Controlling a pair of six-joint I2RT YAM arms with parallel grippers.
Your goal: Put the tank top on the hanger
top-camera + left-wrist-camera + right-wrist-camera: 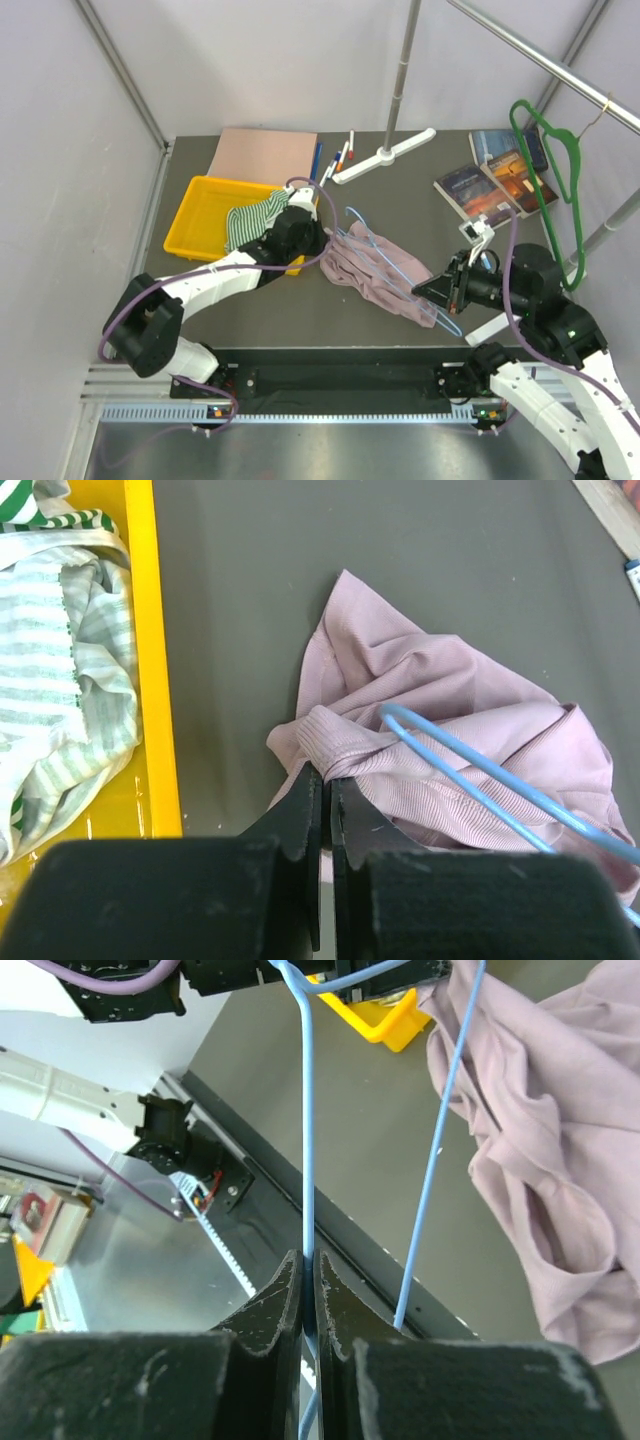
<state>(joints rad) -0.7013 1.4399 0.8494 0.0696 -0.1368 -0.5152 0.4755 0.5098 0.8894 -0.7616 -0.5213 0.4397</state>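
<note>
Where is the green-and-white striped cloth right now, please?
In the top view, the striped cloth lies in the yellow tray, left of centre, beside the left gripper pinching the tank top.

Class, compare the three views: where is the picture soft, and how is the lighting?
Top external: even light, faint shadows, tank top sharp. Left wrist: left gripper dark and soft up close, fabric crisp. Right wrist: right gripper soft up close, hanger sharp.

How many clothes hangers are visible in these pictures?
2. The light-blue hanger lies across the tank top, pinched by the right gripper. The green hanger hangs far right, near the metal rail. I see no others.
</note>
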